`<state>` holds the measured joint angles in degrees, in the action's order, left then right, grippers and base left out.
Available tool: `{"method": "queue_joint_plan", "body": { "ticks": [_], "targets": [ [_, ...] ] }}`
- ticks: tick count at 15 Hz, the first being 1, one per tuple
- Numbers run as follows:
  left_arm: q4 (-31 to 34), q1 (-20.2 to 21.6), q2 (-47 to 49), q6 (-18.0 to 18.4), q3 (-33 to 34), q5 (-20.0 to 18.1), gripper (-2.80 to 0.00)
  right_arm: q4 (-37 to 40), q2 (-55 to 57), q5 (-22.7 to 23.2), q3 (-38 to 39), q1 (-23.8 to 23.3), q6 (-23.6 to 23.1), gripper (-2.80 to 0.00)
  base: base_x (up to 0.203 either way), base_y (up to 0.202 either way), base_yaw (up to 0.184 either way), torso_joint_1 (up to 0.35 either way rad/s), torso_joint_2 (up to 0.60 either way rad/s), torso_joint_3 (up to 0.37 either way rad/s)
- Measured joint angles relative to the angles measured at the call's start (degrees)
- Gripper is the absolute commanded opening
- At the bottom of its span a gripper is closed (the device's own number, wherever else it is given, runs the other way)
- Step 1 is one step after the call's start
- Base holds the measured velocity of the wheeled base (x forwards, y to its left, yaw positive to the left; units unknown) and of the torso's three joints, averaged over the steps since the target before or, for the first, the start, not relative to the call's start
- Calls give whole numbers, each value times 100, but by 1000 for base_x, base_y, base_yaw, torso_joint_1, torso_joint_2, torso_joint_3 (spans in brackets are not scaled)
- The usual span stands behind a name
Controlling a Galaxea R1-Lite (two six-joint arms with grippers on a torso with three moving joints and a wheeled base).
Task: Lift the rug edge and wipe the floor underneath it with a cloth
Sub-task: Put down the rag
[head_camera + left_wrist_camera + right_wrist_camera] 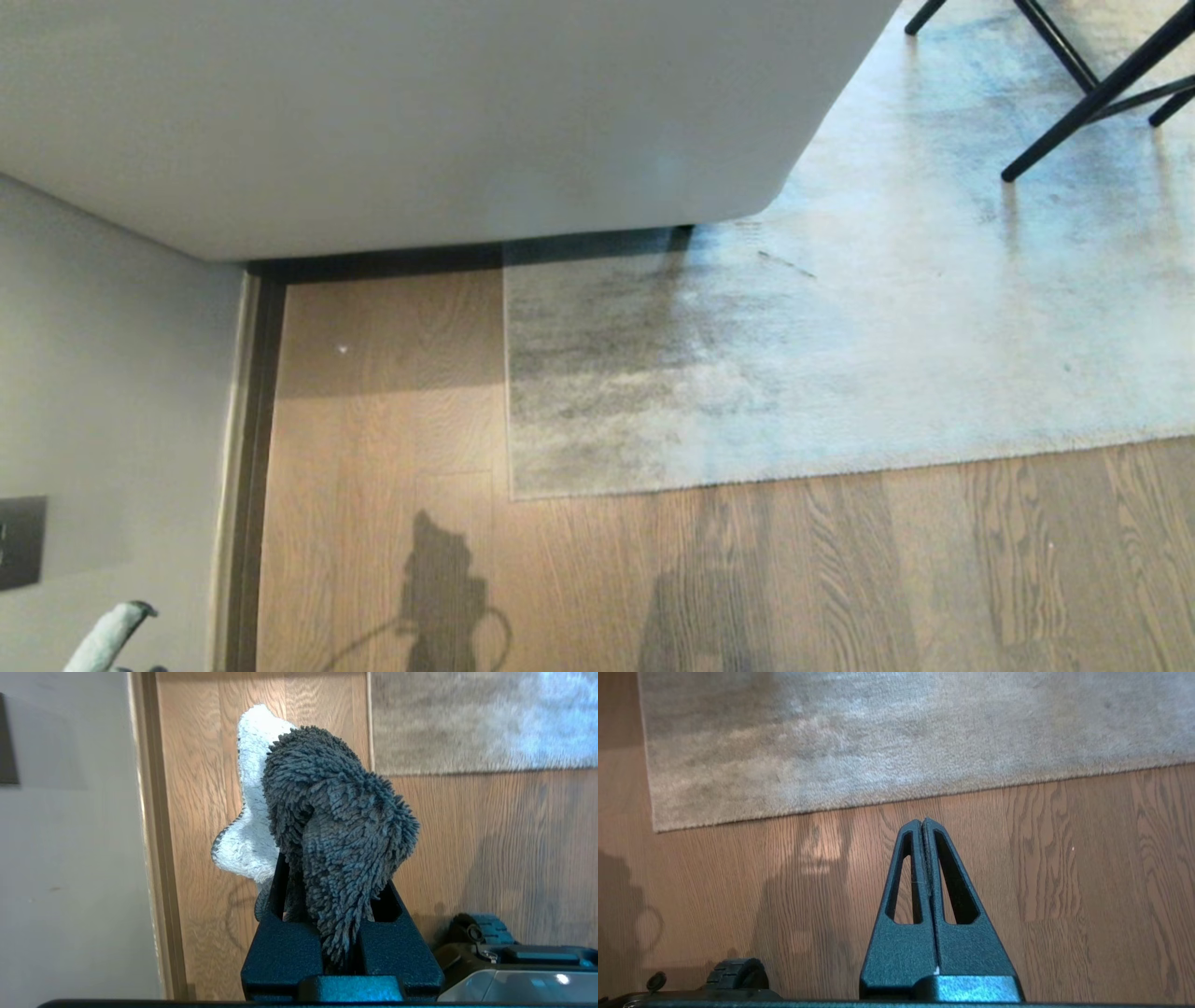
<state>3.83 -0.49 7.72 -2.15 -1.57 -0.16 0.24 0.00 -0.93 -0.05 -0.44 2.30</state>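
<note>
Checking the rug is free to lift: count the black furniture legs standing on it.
3 black legs in the head view, all clustered at the rug's far right corner; more may stand outside the picture.

Bare floor (392,448) gives open passage along the rug edge (509,392), hemmed by the wall (112,392) and the sofa (420,121).

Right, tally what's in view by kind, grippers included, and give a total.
Grippers: 2, left gripper shut on the cloth, right gripper shut and empty
Cloths: 1, the cloth
Rugs: 1, the rug edge
Black-legged furniture: 1
Total: 5
</note>
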Motion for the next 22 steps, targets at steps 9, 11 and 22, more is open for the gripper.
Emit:
{"method": "queue_joint_plan", "body": {
  "ticks": [9, 11, 22],
  "targets": [
    [7, -9, 340, 107, -10, -11, -280, -2, 0, 0, 0, 0, -3, -280, 0, 0, 0, 5, 2, -199],
    [7, -17, 400, 107, -10, -9, -280, 0, 0, 1, 0, 0, -2, -280, 0, 0, 0, 3, 2, -193],
    [-33, -80, 1309, 236, -407, -13, -280, -2, 0, -1, 2, 0, -4, -280, 0, 0, 0, 5, 3, -166]
  ]
}}
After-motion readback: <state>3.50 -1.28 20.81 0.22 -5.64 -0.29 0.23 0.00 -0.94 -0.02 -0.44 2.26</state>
